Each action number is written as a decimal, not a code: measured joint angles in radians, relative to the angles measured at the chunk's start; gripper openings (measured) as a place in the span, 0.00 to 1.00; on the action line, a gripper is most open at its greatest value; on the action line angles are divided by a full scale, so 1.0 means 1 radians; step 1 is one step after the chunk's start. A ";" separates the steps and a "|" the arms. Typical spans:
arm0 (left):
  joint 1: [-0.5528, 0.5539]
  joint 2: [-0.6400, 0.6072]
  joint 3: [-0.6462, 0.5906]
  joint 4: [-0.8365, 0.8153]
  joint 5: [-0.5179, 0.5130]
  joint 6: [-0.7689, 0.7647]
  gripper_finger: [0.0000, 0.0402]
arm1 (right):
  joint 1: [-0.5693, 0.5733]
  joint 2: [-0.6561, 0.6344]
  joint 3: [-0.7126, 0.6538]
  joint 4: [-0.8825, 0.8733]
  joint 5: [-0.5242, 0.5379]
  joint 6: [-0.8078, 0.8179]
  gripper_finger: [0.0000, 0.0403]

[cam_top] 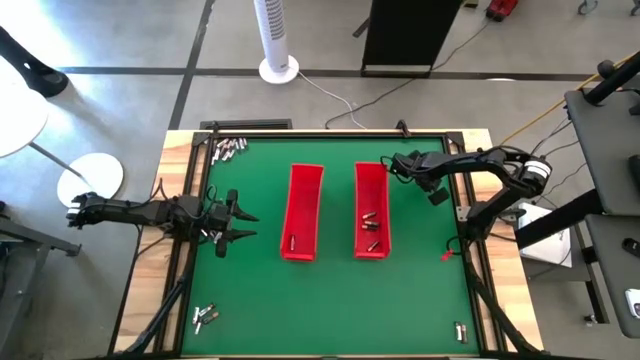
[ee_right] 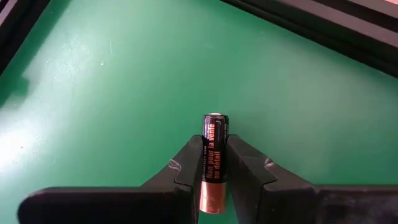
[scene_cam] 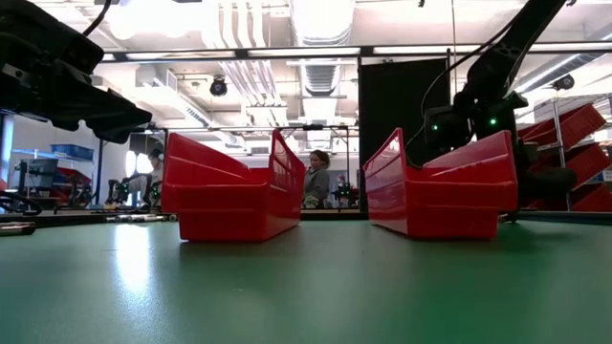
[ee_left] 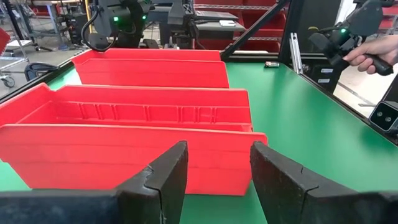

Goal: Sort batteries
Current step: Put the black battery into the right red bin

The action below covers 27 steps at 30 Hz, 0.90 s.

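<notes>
Two long red trays stand side by side mid-table: the left tray holds one battery, the right tray a few batteries. Loose batteries lie in the far left corner, the near left corner and the near right corner. My right gripper is just right of the right tray, near its far end, shut on a black battery with a copper end. My left gripper waits open at the table's left side, facing the trays. My right gripper pinches the battery's black body between its two fingers. The battery lies along the fingers: its black end juts past the fingertips and its copper end sits back between them. The fingers slant down over the green table; the battery is still down at the table top.
A dark frame rail runs along the table's far edge close to the right gripper. A person's hand holds a device beyond the table's near edge. Bare green surface lies between the trays and the near edge.
</notes>
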 joint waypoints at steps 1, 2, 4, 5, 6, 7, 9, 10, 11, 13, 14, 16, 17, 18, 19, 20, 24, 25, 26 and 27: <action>0.000 0.000 0.000 0.000 0.000 0.000 0.39 | 0.000 -0.001 0.000 0.002 -0.003 0.000 0.13; 0.000 0.000 0.000 0.000 0.000 0.000 0.39 | 0.000 -0.002 0.000 0.003 -0.006 0.001 0.13; 0.000 0.000 0.000 0.000 0.000 0.000 0.39 | 0.000 -0.006 0.000 0.008 -0.016 0.001 0.13; 0.000 0.000 0.000 0.000 0.000 0.000 0.39 | 0.000 -0.008 0.000 0.010 -0.019 0.001 0.13; 0.000 0.000 0.000 0.000 0.000 0.000 0.39 | 0.001 -0.012 0.000 0.010 -0.022 0.001 0.13; 0.000 0.000 0.000 0.000 0.000 0.000 0.39 | 0.001 -0.017 0.000 0.011 -0.025 0.001 0.13; 0.000 0.000 0.000 0.000 0.000 0.000 0.39 | 0.004 -0.026 0.000 0.011 -0.026 0.001 0.13; 0.000 0.000 0.000 0.000 0.000 0.000 0.39 | 0.004 -0.032 0.000 0.011 -0.028 0.000 0.13; 0.000 0.000 0.000 0.000 0.000 0.000 0.39 | 0.005 -0.040 0.000 0.012 -0.029 0.000 0.13; 0.000 0.000 0.000 0.000 0.000 0.000 0.39 | 0.010 -0.055 0.000 0.015 -0.028 0.001 0.13; 0.000 0.000 0.000 0.000 0.000 0.000 0.39 | 0.010 -0.063 0.000 0.014 -0.028 0.001 0.13; 0.000 0.000 0.000 0.000 0.000 0.000 0.39 | 0.011 -0.080 0.001 0.016 -0.028 -0.004 0.13; 0.000 0.000 0.000 0.000 0.000 0.000 0.39 | 0.011 -0.089 0.001 0.016 -0.028 -0.007 0.13; 0.000 0.000 0.000 0.000 0.000 0.000 0.39 | 0.011 -0.097 0.001 0.016 -0.028 -0.009 0.13; 0.000 0.000 0.000 0.000 0.000 0.000 0.39 | 0.011 -0.106 0.001 0.016 -0.028 -0.012 0.13; 0.000 0.000 0.000 0.000 0.000 0.000 0.39 | 0.011 -0.115 0.001 0.016 -0.028 -0.013 0.13; 0.000 0.000 0.000 0.000 0.000 0.000 0.39 | 0.011 -0.155 0.002 0.015 -0.023 -0.032 0.13; 0.000 0.000 0.000 0.000 0.000 0.000 0.39 | 0.010 -0.168 0.002 0.015 -0.019 -0.039 0.13; 0.000 0.000 0.000 0.000 0.000 0.000 0.39 | 0.010 -0.182 0.002 0.015 -0.005 -0.054 0.13; 0.000 0.000 0.000 0.000 0.000 0.000 0.39 | 0.009 -0.199 0.002 0.014 0.005 -0.065 0.13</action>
